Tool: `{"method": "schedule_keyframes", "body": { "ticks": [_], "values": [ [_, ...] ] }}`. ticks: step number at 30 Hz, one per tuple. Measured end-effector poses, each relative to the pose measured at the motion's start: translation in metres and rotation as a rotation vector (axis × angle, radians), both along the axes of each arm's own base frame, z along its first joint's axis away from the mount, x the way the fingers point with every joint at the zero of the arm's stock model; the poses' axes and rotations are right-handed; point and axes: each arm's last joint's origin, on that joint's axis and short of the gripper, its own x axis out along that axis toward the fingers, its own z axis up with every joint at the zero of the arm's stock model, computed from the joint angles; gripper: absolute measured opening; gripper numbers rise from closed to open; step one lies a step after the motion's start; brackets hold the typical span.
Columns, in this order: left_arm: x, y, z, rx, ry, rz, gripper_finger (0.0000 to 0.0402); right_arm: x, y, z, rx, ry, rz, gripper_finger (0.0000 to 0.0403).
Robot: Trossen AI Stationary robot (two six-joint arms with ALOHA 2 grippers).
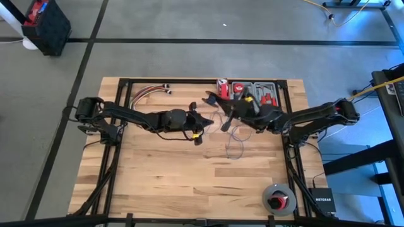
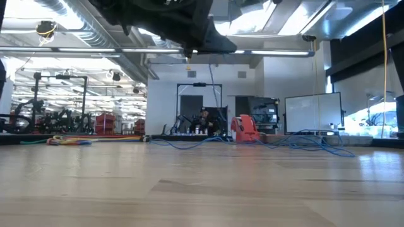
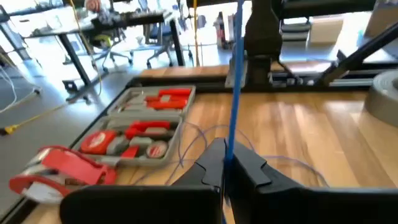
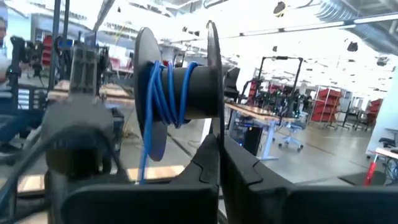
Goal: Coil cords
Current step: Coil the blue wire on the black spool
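The blue cord is a thin wire. Part of it is wound on a black spool [image 4: 186, 87] and loose loops [image 1: 235, 144] lie on the wooden table. My right gripper [image 4: 219, 146] is shut on the spool above the table's middle, in front of the tool tray, and also shows in the high view [image 1: 222, 113]. My left gripper [image 3: 225, 168] is shut on a strand of the cord below and just in front of the spool, and also shows in the high view [image 1: 201, 129]. My left gripper pinches one strand of the blue cord [image 3: 230, 146] between its two fingertips. From the fingers the strand runs straight and taut, away toward the right arm. My right gripper pinches the rim of one of the spool's thin round flanges [image 4: 211, 121] between its two fingers. The spool is lifted clear of the table with its axis about level, and several turns of blue cord [image 4: 163, 87] are on its core.
A grey tray of red tools [image 1: 255, 93] and a red tape dispenser [image 1: 222, 85] stand at the far edge. A bundle of coloured wires [image 1: 148, 93] lies at the far left. A grey reel [image 1: 278, 198] sits at the near right corner.
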Motion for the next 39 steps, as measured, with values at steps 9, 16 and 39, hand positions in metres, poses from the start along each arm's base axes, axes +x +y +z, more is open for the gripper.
{"method": "schedule_keyframes", "body": {
  "ticks": [9, 16, 39],
  "values": [
    [-0.002, -0.005, -0.006, -0.001, 0.07, -0.016, 0.0011, -0.018, -0.002, 0.013, -0.019, 0.045, -0.016, 0.0],
    [-0.01, -0.005, -0.025, -0.018, 0.279, -0.008, 0.0073, -0.039, -0.004, 0.029, -0.023, 0.015, -0.021, 0.0],
    [-0.052, 0.002, 0.016, 0.019, -0.036, -0.058, 0.0138, -0.028, -0.018, -0.031, 0.009, 0.187, -0.077, 0.0]
  ]
}}
